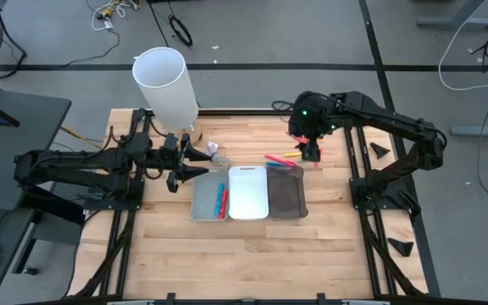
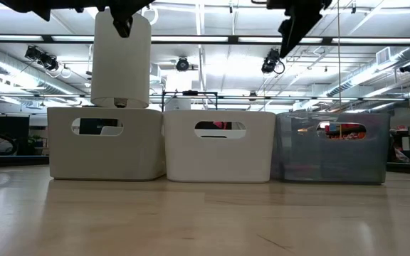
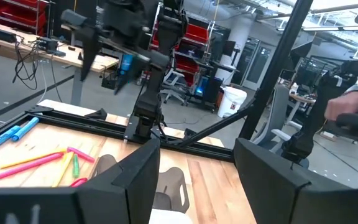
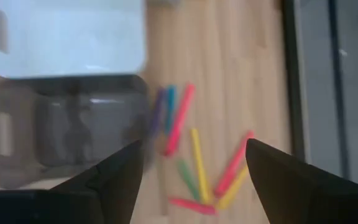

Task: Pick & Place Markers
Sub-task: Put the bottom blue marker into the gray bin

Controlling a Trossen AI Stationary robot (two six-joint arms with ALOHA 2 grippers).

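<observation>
We see the right gripper [image 1: 312, 154] spread, hanging over loose markers [image 4: 194, 158] at two o'clock; left gripper [image 1: 195, 161] spread above the grey tray [image 1: 203, 203] rim.

The table [image 1: 252, 246] was pale wood planking with visible grain and a smooth, low-sheen finish. Below the right gripper [image 4: 191, 168], whose fingers [image 4: 120, 177] were matt black, the markers [image 4: 194, 158] appeared to be smooth coloured plastic. Beside them, the dark tray [image 1: 285, 193] was translucent smoked plastic and the white tray [image 1: 247, 193] next to it opaque plastic with a slight sheen; the grey tray [image 1: 202, 202] was similar. Behind the left gripper [image 1: 200, 163], also matt black, the white cylinder [image 1: 166, 85] was smooth and matt. The frame rails [image 1: 358, 182] looked like black-finished metal.
</observation>
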